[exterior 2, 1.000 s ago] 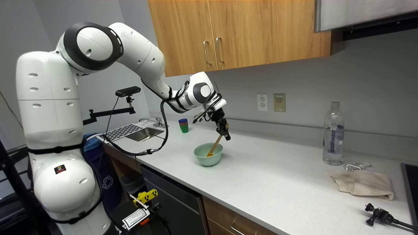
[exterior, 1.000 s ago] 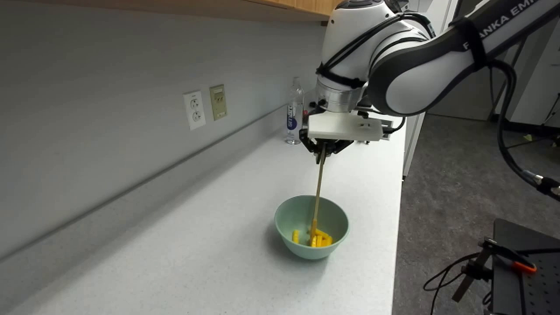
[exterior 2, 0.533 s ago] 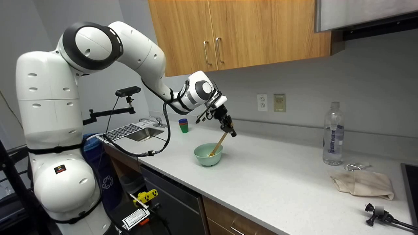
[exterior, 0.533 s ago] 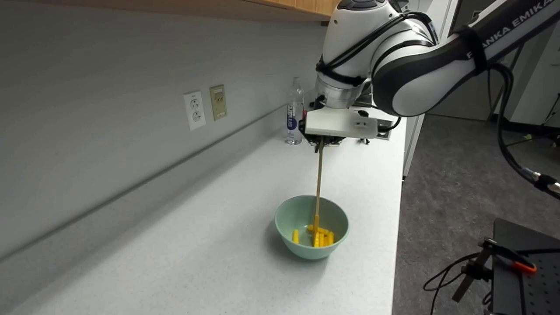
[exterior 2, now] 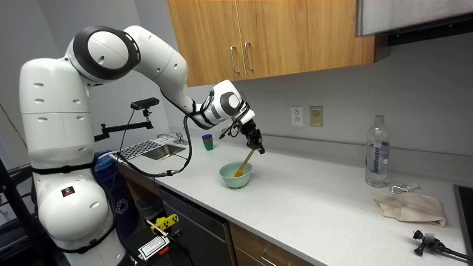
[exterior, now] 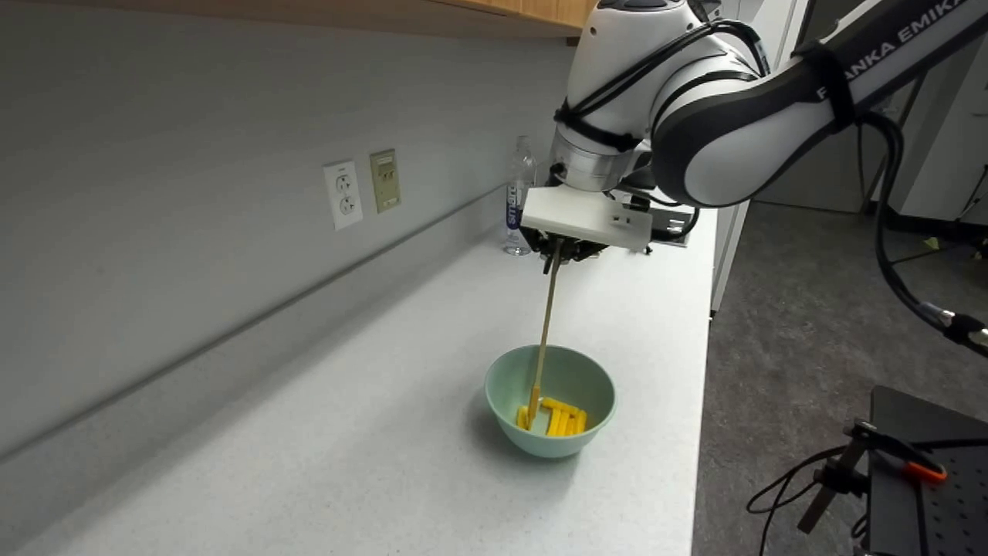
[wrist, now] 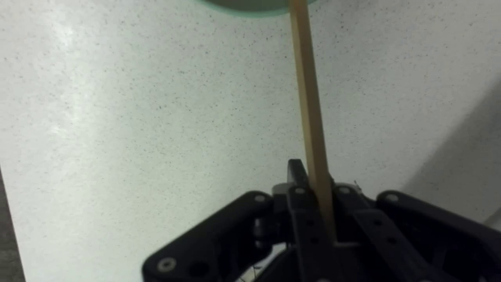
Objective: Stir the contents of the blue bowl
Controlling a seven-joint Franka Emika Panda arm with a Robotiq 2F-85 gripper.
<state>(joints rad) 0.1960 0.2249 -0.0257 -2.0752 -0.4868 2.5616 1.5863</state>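
Note:
The blue bowl (exterior: 550, 446) stands on the white counter in both exterior views (exterior 2: 235, 182). Its rim edge shows at the top of the wrist view (wrist: 254, 14). The contents (exterior: 567, 421), a small heap of bright yellow pieces, lie on the bowl's floor, with one piece at the left; in an exterior view the bowl's near wall hides them. My gripper (wrist: 318, 184) is shut on a long thin wooden stirring stick (wrist: 311, 102). It is above the bowl in both exterior views (exterior: 553, 261) (exterior 2: 259, 148). The stick (exterior: 546, 324) slants down into the bowl, its yellow-orange end by the left piece.
A clear water bottle (exterior 2: 377, 159) stands near the wall, with a folded beige cloth (exterior 2: 410, 208) and a black mount (exterior 2: 430, 244) on the counter. Stacked coloured cups (exterior 2: 207, 142) stand by the sink (exterior 2: 162, 152). Wooden cabinets (exterior 2: 284, 37) hang above.
In an exterior view the gripper and stick have shifted left, and the stick's lower end has moved from among the heaped pieces to the bowl's left side. The bowl has not moved.

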